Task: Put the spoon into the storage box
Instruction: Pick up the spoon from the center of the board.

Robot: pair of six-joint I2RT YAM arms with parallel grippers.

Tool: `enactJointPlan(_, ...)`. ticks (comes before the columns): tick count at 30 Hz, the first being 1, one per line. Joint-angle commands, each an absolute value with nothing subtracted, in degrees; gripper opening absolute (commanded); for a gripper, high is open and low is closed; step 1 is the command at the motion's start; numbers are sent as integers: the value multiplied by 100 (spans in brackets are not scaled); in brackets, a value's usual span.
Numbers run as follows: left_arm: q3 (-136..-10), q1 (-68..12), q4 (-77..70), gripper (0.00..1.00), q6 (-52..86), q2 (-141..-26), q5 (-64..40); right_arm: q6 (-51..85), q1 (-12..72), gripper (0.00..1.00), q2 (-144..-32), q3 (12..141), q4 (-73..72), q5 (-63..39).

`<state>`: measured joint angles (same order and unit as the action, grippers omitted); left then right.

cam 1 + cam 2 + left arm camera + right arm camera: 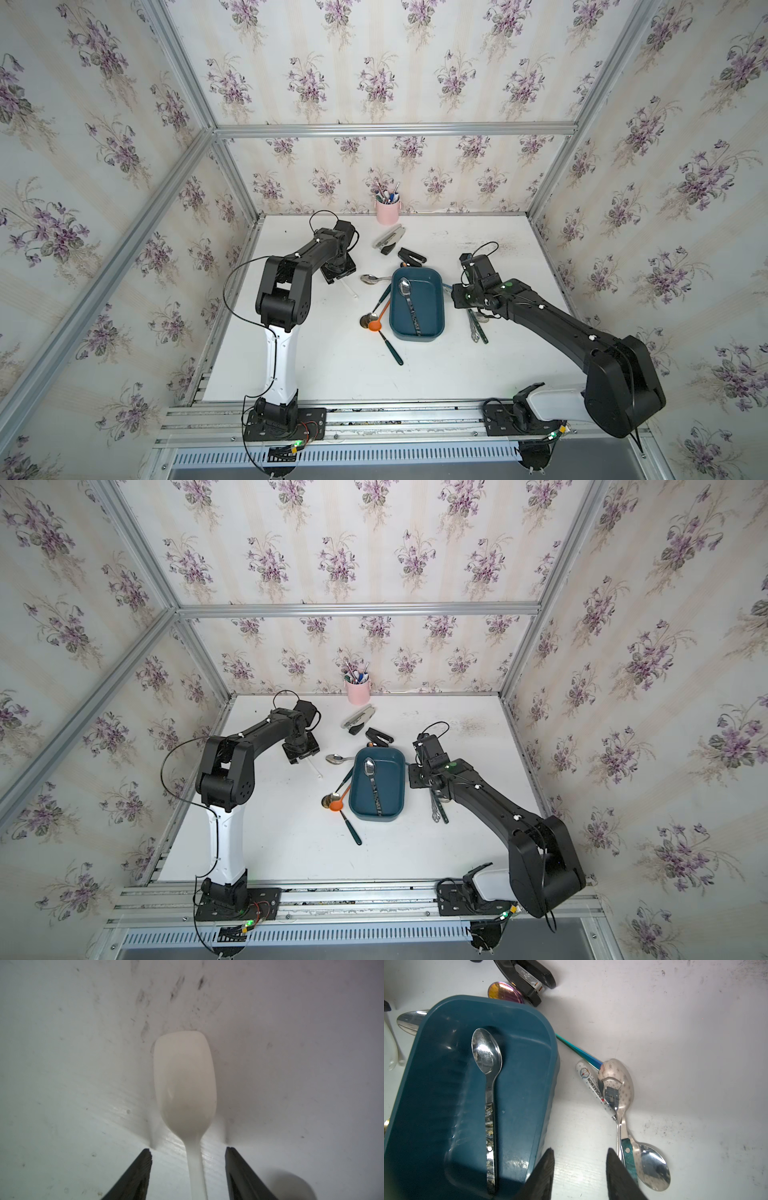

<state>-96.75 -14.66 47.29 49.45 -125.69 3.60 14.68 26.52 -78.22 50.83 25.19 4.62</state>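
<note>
left gripper: jaws apart, straddling the white spoon handle, gaps both sides
right gripper: parted, empty, beside the storage box rim
storage box: one steel spoon inside
staplers: two
table: open room toward front edge

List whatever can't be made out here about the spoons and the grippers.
White spoon: handle end cut off by the left wrist view's edge; bowl hidden under the left gripper in both top views.
Left gripper's fingertips: covered by its own wrist in both top views.
Loose spoons under the right arm: mostly covered by it in both top views.
Pens in the pink cup: too small to count.
</note>
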Motion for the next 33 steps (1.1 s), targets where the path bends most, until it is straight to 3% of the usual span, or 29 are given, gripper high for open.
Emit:
enactJointPlan(1, -9703, -1482, 4747, 52, 4952, -12628, 536, 1380, 2638, 43, -7881, 5105, 2393, 402)
enactJointPlan(12, -9551, -1502, 4709, 37, 4889, -12687, 554, 1353, 2628, 43, -8058, 5167, 2324, 326)
enactJointPlan(18, -9507, -1504, 4674, 23, 4799, -12742, 506, 1388, 2634, 43, -8189, 5259, 2322, 282)
enactJointPlan(33, -9373, -1525, 4501, 14, 4417, -12621, 325, 1547, 2628, 43, -8376, 5370, 2259, 88)
